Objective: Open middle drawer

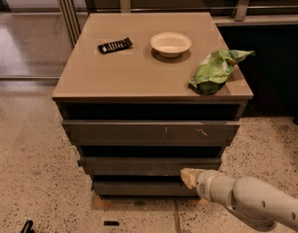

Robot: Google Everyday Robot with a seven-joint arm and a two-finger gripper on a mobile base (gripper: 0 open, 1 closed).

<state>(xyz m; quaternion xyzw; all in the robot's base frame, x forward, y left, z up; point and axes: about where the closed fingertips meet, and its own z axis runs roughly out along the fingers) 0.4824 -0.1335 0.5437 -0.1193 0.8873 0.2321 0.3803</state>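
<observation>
Middle drawer [139, 166] sits between the scratched top front [148, 130] and the narrow bottom front [139, 188] of the cabinet [139, 76], seemingly shut or barely out. It looks rigid, flat and handleless, so it probably slides stiffly; the best hold is likely its top lip in the dark gap. The gripper [189, 177] is at the front's lower right edge; I cannot tell whether it is open or closed.

Speckled terrazzo floor [32, 169] spreads around a tan worktop [139, 72]; metal-framed glass panels [27, 38] stand behind at left; a dark recess [277, 72] lies right; the hand [189, 177] hangs low, front right.
</observation>
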